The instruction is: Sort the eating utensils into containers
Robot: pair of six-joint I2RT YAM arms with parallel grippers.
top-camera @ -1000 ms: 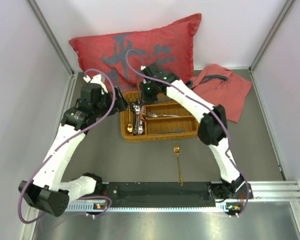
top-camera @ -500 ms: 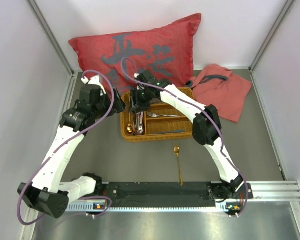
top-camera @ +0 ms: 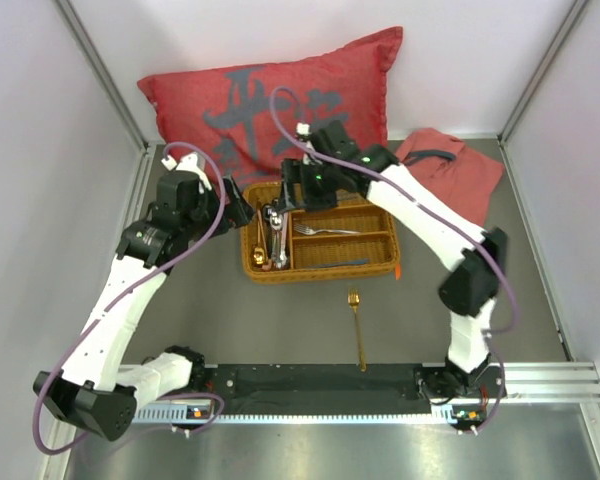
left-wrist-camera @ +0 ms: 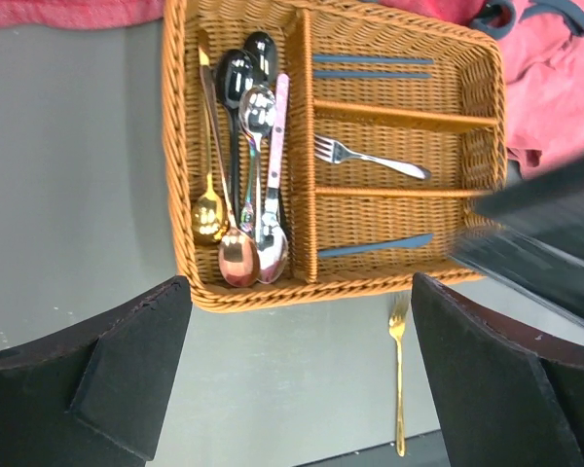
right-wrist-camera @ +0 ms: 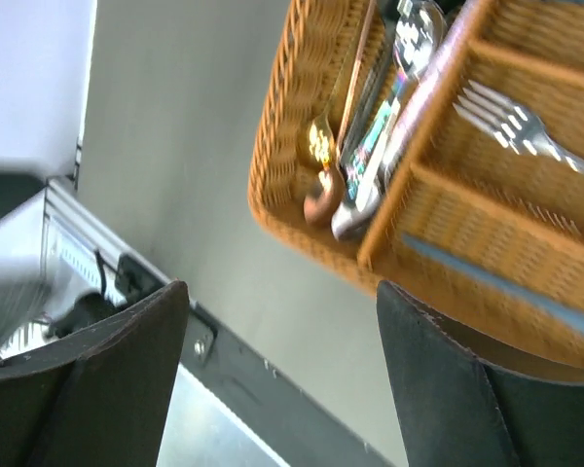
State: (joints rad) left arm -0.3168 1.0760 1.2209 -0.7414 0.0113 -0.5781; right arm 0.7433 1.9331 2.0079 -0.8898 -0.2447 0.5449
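Left wrist view shows us the woven wicker tray (left-wrist-camera: 180,146), slim glossy spoons (left-wrist-camera: 243,195) in its long left compartment, a silver fork (left-wrist-camera: 370,159) in a short one. A gold fork (left-wrist-camera: 399,379) lies nearer on the table (left-wrist-camera: 78,195). The left gripper (left-wrist-camera: 294,292) and right gripper (right-wrist-camera: 280,292) gape, empty.

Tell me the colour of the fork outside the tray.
Gold fork; left wrist view shows it best.
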